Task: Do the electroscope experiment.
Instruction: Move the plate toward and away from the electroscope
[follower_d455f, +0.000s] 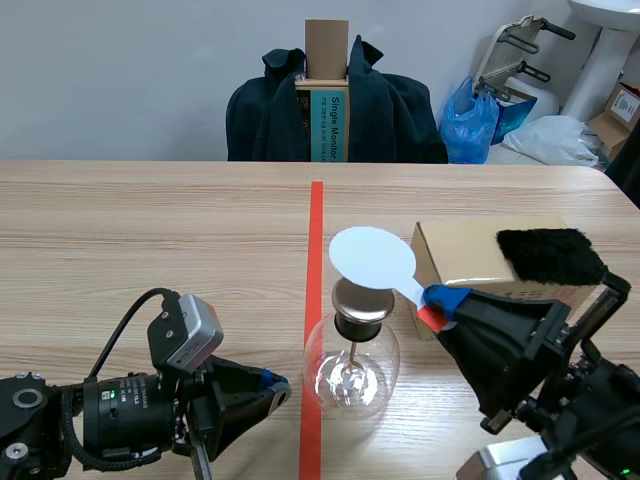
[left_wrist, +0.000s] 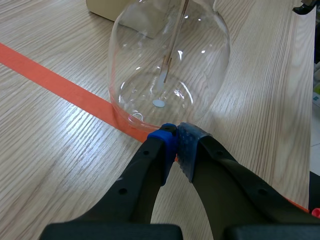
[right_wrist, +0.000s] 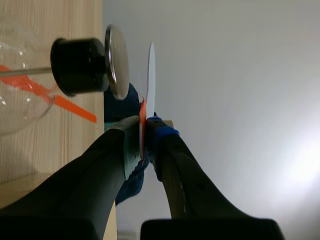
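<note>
Right tool (follower_d455f: 438, 306) is clamped on the orange handle of a white round paddle (follower_d455f: 372, 258), holding its disc just above the metal cap (follower_d455f: 360, 300) of the glass flask (follower_d455f: 352, 372), with a thin gap between them. The flask stands toward the near edge of the desk (follower_d455f: 150, 250), its base touching the orange tape line (follower_d455f: 316, 230). Left tool (follower_d455f: 278, 388) sits low by the flask's base, fingers pressed together on nothing. Behind the paddle sits a cardboard box (follower_d455f: 465, 255) with black fur (follower_d455f: 548, 255) on top.
</note>
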